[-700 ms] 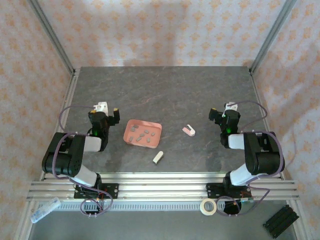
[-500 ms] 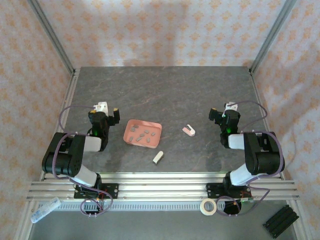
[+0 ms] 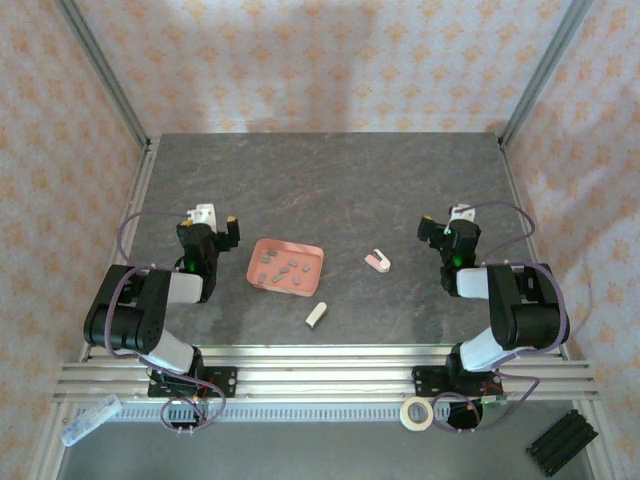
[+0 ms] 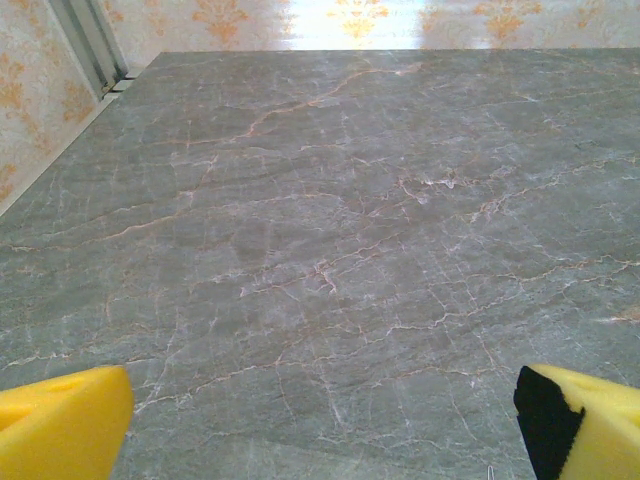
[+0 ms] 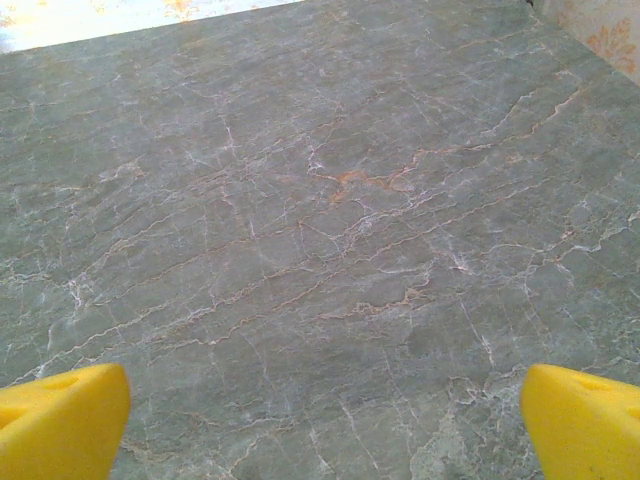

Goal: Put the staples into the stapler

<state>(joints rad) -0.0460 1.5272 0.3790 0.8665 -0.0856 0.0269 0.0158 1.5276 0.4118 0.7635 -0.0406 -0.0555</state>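
Nearest the arm bases, a cream stub (image 3: 316,315) is found lying on the worktop (image 3: 340,180). Just beyond it, the staples (image 3: 283,269) are seen loose inside a pink tray (image 3: 290,244). The stapler (image 3: 377,261) is noted right of the tray, apart from it, on the bare worktop. Slightly farther back, the left hand (image 3: 213,225) and the right hand (image 3: 446,224) are held spread wide, with nothing pinched, outside tray and stapler.

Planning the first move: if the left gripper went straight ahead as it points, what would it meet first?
Nothing soon, it seems: the left gripper faces bare table, with the wall far beyond. The tray lies off to its right. Its tilt is hard to judge.
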